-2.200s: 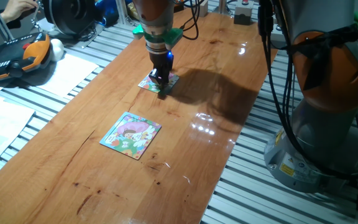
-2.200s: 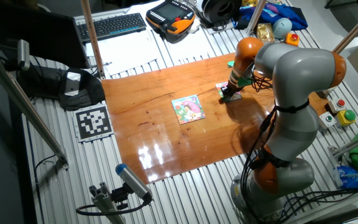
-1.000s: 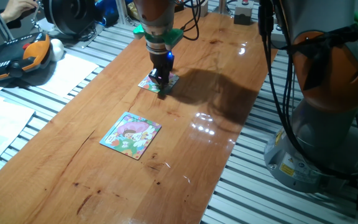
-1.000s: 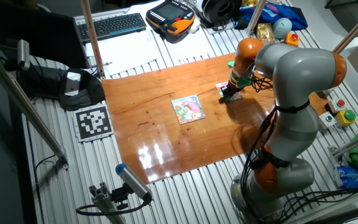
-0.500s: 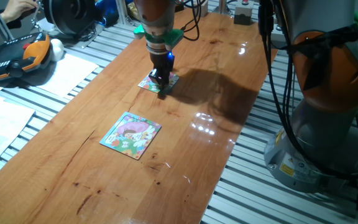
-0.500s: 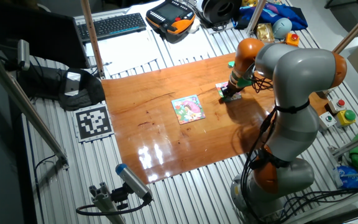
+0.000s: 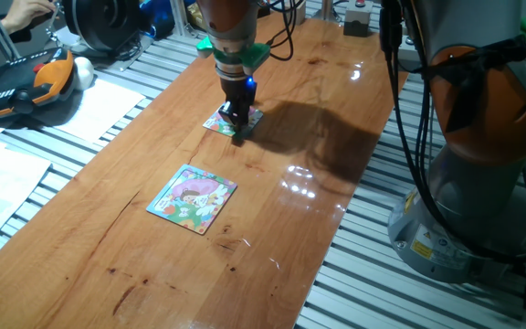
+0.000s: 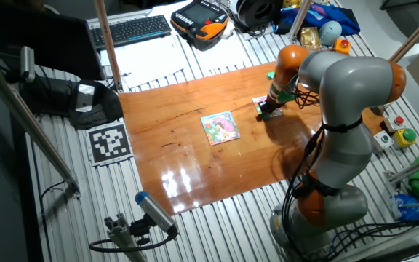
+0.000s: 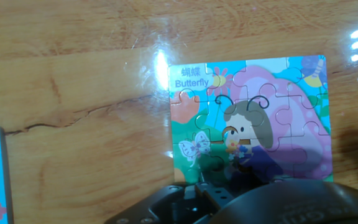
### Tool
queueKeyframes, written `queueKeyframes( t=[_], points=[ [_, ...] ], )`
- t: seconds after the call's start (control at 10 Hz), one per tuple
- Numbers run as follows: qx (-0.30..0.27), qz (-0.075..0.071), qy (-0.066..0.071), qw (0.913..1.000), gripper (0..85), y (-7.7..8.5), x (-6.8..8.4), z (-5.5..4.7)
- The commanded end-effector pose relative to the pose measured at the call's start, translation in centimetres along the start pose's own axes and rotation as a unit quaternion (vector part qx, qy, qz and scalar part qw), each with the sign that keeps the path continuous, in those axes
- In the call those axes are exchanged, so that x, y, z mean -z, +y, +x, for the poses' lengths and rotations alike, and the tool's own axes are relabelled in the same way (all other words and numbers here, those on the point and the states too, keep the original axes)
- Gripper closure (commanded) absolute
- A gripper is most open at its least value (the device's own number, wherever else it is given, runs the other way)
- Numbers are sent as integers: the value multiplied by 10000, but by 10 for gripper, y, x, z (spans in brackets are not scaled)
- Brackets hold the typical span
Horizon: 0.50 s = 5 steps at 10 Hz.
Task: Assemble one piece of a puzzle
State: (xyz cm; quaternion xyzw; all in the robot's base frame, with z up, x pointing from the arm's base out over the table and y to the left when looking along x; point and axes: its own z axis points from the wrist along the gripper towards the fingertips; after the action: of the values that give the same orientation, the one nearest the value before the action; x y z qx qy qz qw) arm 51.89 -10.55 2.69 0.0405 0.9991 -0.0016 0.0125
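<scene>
The arm reaches down over the far part of the wooden bench point(image 7: 272, 155), and its tool point(image 7: 237, 129) stands upright with its tips right at the near edge of the puzzle point(image 7: 219, 121) — the small square one with the pink, green and white picture. From the other side of the room the tool point(image 8: 268, 111) shows as a dark shape low against the same little square point(image 8: 258, 102). The tips are partly open, most likely closed on something I cannot make out; they are too small and dark from either side, and the hand view shows only the black body of the tool at the bottom edge.

That hand view looks straight down on the puzzle point(image 9: 253, 99), which lies flat on the wood and reads "Butterfly" at its upper left above a cartoon bug with a white butterfly beside it. A gap at the bug's face shows bare wood, and I cannot pick out the loose piece anywhere.

Nearer the bench's middle lies a larger blue-bordered puzzle point(image 7: 193, 198), well apart from the small one.
</scene>
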Motion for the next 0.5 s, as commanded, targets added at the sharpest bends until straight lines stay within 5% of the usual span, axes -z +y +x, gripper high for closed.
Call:
queueKeyframes(
  t=[0.0,0.4],
  points=[
    [-6,1,-1,10000,510,0,0,0],
    [-37,-7,-8,10000,510,0,-1,0]
  ],
)
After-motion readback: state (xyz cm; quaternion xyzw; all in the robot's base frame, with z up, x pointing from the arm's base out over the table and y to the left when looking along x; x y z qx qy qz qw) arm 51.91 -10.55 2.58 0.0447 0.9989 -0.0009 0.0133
